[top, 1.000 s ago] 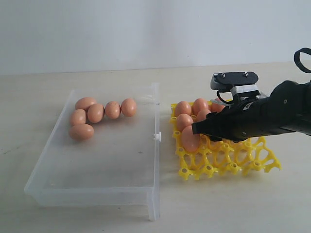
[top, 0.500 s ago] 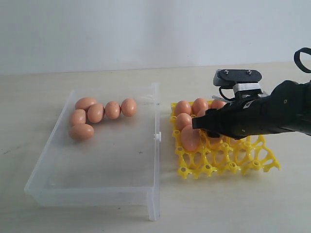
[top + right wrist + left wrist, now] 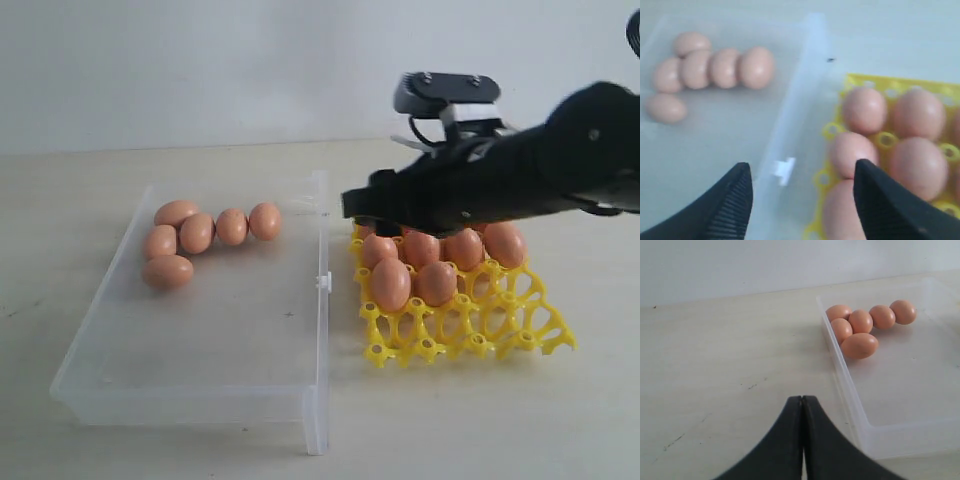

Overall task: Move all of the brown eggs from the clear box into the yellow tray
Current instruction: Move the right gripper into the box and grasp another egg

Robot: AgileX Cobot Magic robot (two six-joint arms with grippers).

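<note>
Showing pale, scuffed tabletop (image 3: 500, 425), plain white wall (image 3: 200, 70) | right hand (image 3: 802, 175) apart | left hand (image 3: 802, 405) together

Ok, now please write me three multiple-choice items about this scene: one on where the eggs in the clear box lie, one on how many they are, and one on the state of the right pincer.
1. In the exterior view, where in the clear box do the brown eggs lie?
A. in the far left corner
B. in the near right corner
C. in a row along the near wall

2. How many brown eggs are in the clear box?
A. four
B. six
C. nine

3. How is the right pincer?
A. shut on an egg
B. open and empty
C. shut on the box wall

Key:
1 A: they cluster in the far left corner.
2 B: six can be counted in the exterior and left wrist views.
3 B: its jaws stand wide apart and hold nothing.
</note>
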